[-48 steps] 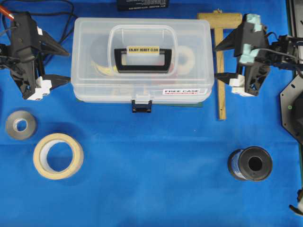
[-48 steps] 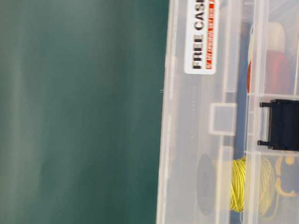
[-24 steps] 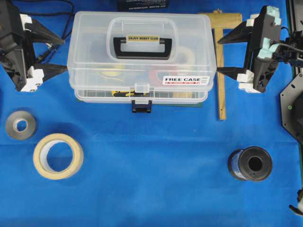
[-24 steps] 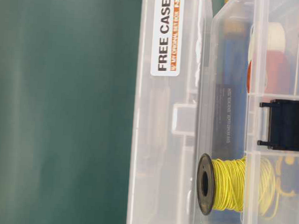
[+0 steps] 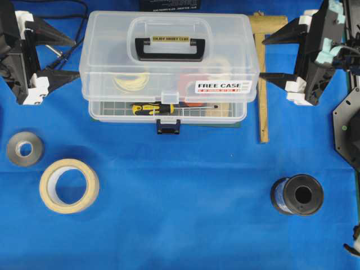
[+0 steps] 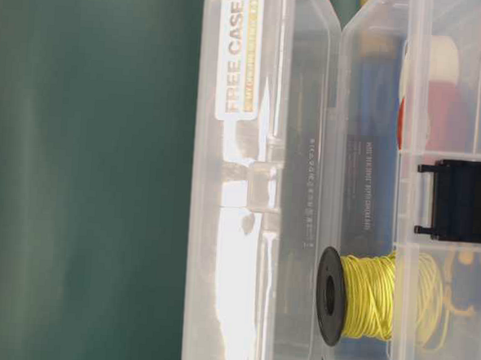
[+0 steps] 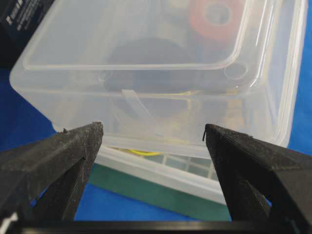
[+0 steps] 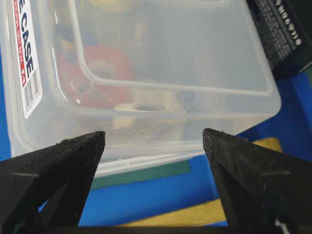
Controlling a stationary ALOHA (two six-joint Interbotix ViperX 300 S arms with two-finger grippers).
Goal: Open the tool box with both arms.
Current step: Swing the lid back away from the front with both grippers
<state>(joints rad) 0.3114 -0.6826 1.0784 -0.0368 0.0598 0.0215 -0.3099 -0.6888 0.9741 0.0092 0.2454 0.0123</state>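
I judge the opening well under way but not finished: the lid [image 5: 169, 53] of the tool box [image 5: 167, 73] is raised off the base along its front edge, so that from overhead I can see the gridded floor and a yellow-handled screwdriver [image 5: 160, 107] through the gap, while the black latch [image 5: 168, 126] hangs loose on the base front. The table-level view agrees, with the lid standing clear of the base and a spool of yellow wire [image 6: 364, 295] showing inside. What I think is left is to swing the lid fully back on its rear hinge. The box sits at the middle rear of the blue cloth [image 5: 180, 214], squarely between my two arms. My left gripper [image 5: 53, 59] stands just off the lid's left end and my right gripper [image 5: 275, 56] just off its right end, each with its jaws spread wide and pinching nothing. In both wrist views the lid's end wall fills the space ahead of the fingers [image 7: 73, 146], close in front; whether a tip actually touches the plastic I cannot tell.
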